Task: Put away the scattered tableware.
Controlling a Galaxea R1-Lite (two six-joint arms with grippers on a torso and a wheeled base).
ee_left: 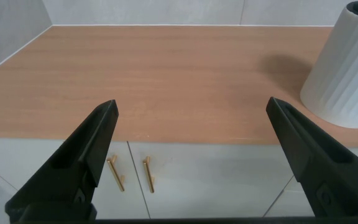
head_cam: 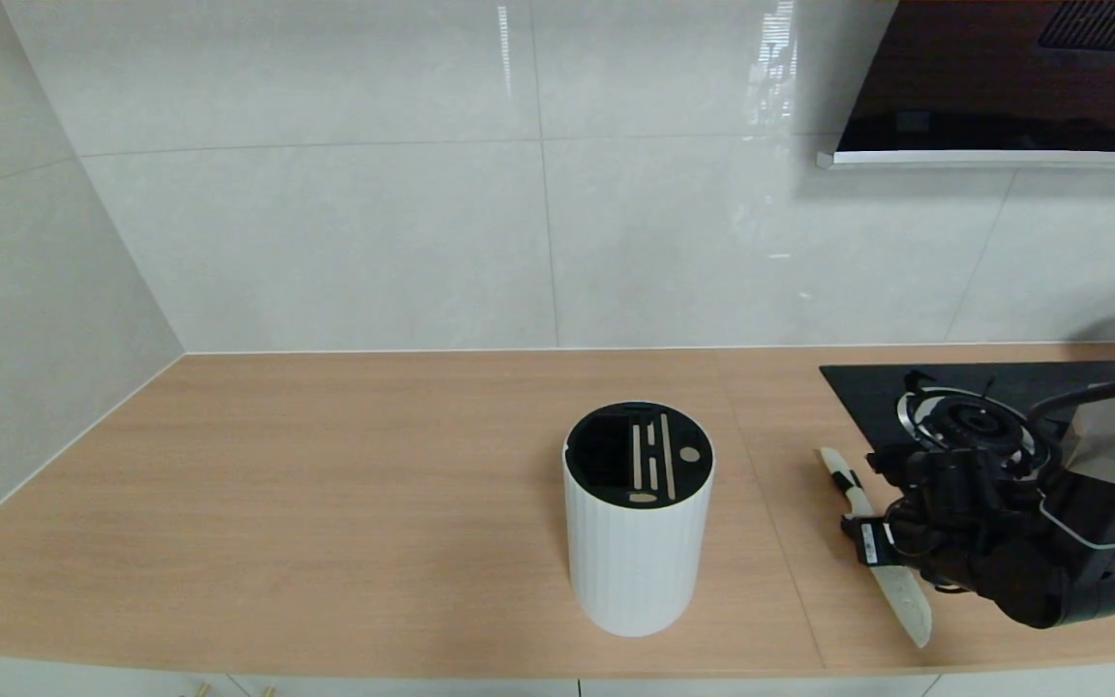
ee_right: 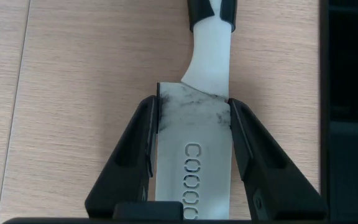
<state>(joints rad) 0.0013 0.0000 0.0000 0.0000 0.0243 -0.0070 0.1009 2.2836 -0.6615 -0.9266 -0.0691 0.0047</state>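
A white knife [head_cam: 896, 586] with a black-and-white handle lies on the wooden counter [head_cam: 325, 484], right of a white ribbed utensil holder [head_cam: 637, 542] with a black slotted top. My right gripper [head_cam: 885, 540] is down on the knife. In the right wrist view, the right gripper [ee_right: 194, 109] has both fingers pressed against the edges of the knife blade [ee_right: 194, 130], near the handle. My left gripper [ee_left: 191, 109] stands open before the counter's front edge, with nothing between its fingers, and the utensil holder [ee_left: 347, 62] is off to one side.
A black cooktop [head_cam: 867, 387] with a gas burner [head_cam: 964, 421] sits just behind the knife. A range hood [head_cam: 1003, 87] hangs above it. Tiled walls close the back and left. Cabinet doors with gold handles [ee_left: 115, 173] lie below the counter edge.
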